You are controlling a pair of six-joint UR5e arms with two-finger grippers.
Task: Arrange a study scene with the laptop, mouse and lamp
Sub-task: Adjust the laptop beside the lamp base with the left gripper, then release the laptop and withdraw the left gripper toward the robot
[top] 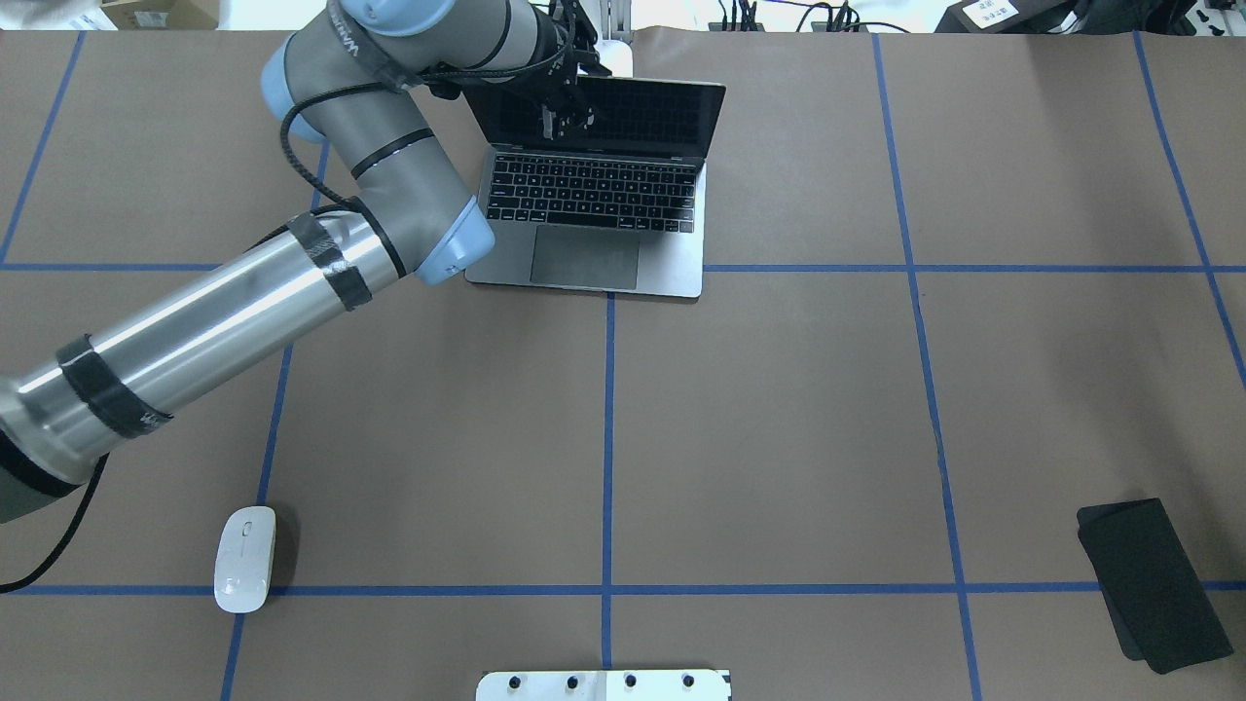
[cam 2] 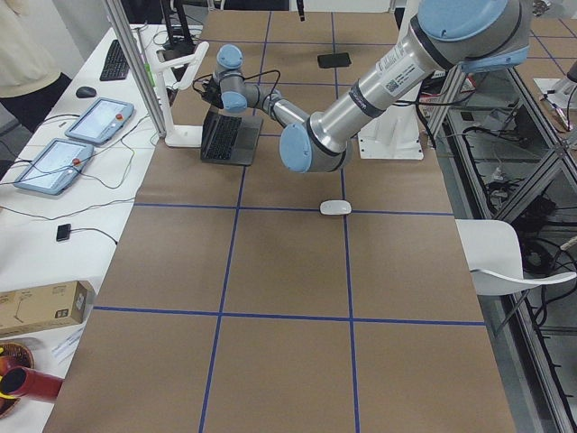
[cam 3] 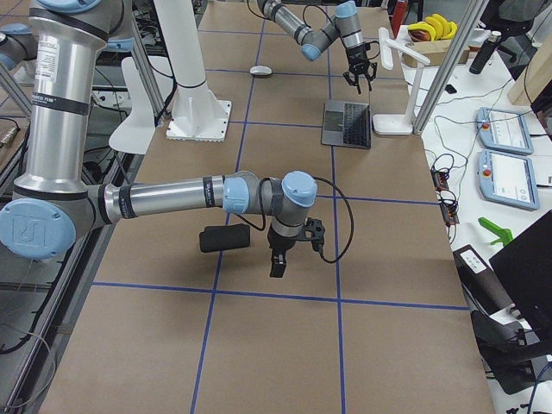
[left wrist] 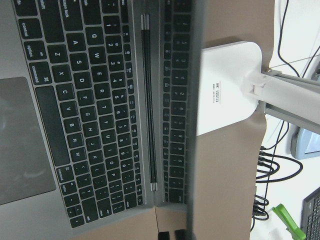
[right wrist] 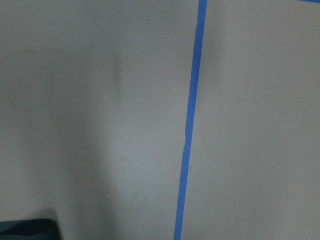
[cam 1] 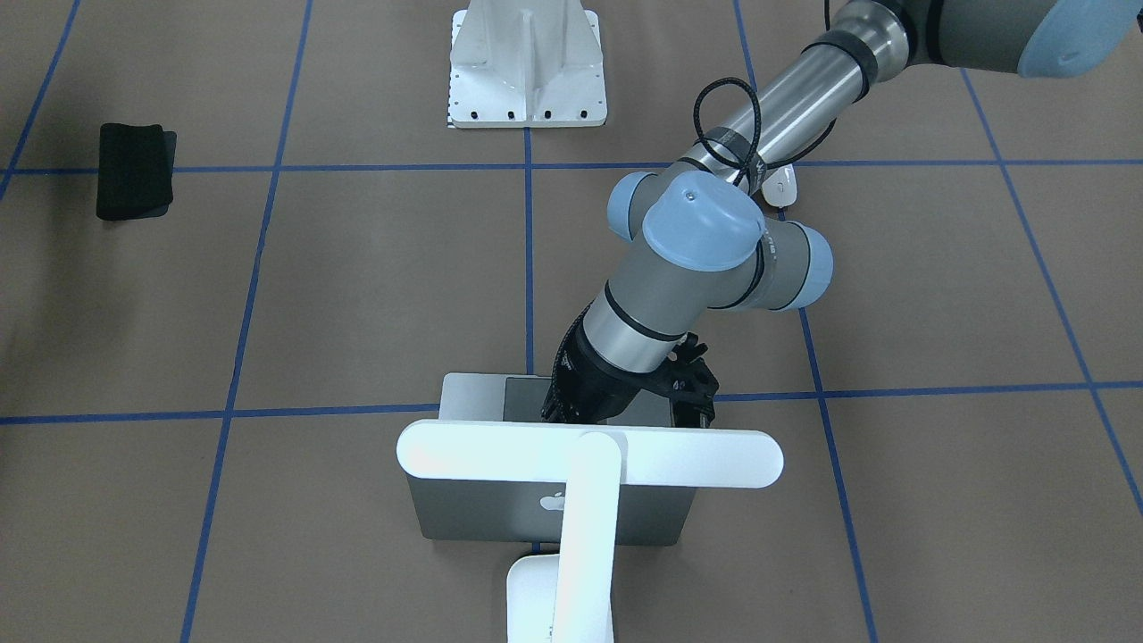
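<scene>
Brown table (top: 779, 409) bears open laptop (top: 594, 209); left pincer (top: 565, 112) spread above it; right pincer wide open.

laptop (top: 604, 209) open before lamp (cam 1: 585, 464), mouse (top: 244, 558) well apart

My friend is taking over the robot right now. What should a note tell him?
Left hand: hovers at the open laptop's screen, holding nothing; open or shut unclear.
Right hand: over bare table near a black pad; wide open.
Laptop is open at the table's far edge; the lamp stands behind it, head over the lid.
Mouse lies far off, near the robot's left side.
Left: bring the mouse beside the laptop.
</scene>
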